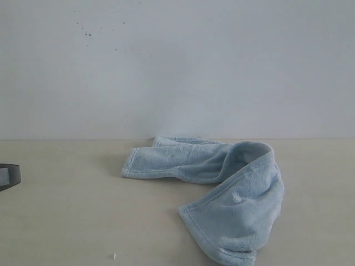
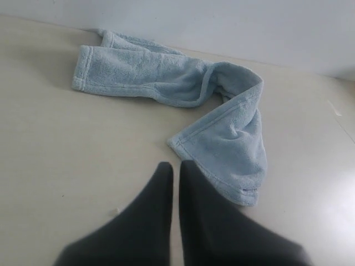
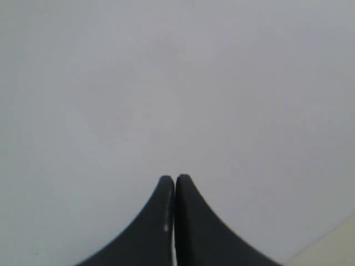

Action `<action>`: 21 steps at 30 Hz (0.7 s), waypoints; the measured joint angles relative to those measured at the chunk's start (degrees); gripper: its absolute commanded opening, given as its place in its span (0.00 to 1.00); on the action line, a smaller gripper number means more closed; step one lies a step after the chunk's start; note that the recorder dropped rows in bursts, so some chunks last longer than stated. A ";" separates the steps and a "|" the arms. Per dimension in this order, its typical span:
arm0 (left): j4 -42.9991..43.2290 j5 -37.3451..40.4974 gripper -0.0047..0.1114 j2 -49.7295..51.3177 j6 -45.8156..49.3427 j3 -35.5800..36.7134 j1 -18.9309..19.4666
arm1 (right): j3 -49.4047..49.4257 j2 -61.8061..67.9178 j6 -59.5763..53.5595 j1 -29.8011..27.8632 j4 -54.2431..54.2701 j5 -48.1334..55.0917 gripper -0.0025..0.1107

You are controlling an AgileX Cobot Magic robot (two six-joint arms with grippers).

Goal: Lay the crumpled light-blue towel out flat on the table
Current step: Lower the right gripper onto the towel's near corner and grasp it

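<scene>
The light-blue towel (image 1: 222,188) lies crumpled on the beige table (image 1: 66,221), folded lengthwise and bent into an L. One arm of the L runs along the back and the other comes toward the front edge. In the left wrist view the towel (image 2: 222,127) lies beyond my left gripper (image 2: 176,165). That gripper is shut with nothing in it, and its tips hover high above the table, well clear of the towel. My right gripper (image 3: 175,178) is shut and empty, facing the bare wall; it does not show in the exterior view.
A dark part (image 1: 10,176) of the left arm pokes in at the left edge of the exterior view. A pale grey wall (image 1: 177,66) stands right behind the table. A tiny white crumb (image 1: 114,256) lies near the front.
</scene>
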 measured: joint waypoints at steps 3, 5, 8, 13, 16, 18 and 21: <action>0.00 0.00 0.07 0.00 0.00 0.00 0.00 | -3.36 0.00 5.78 0.00 -6.39 5.34 0.02; 0.00 0.00 0.07 0.00 0.00 0.00 0.00 | -6.26 -0.08 8.46 0.00 -10.91 9.41 0.02; 0.00 0.00 0.07 0.00 0.52 0.00 0.00 | -11.80 1.81 10.11 0.89 -15.59 17.08 0.02; 0.00 0.00 0.07 0.00 0.77 0.00 0.00 | -20.56 13.37 1.23 9.13 -17.08 28.78 0.02; 0.00 0.00 0.07 0.00 1.91 0.00 0.00 | -27.13 23.06 -8.76 16.71 -16.66 37.36 0.02; 0.00 0.00 0.07 0.00 2.49 0.00 0.00 | -32.19 30.84 -15.41 22.30 -16.66 43.44 0.03; 0.00 0.00 0.07 0.00 2.79 0.00 0.00 | -39.57 42.68 -22.86 28.81 -16.83 49.96 0.08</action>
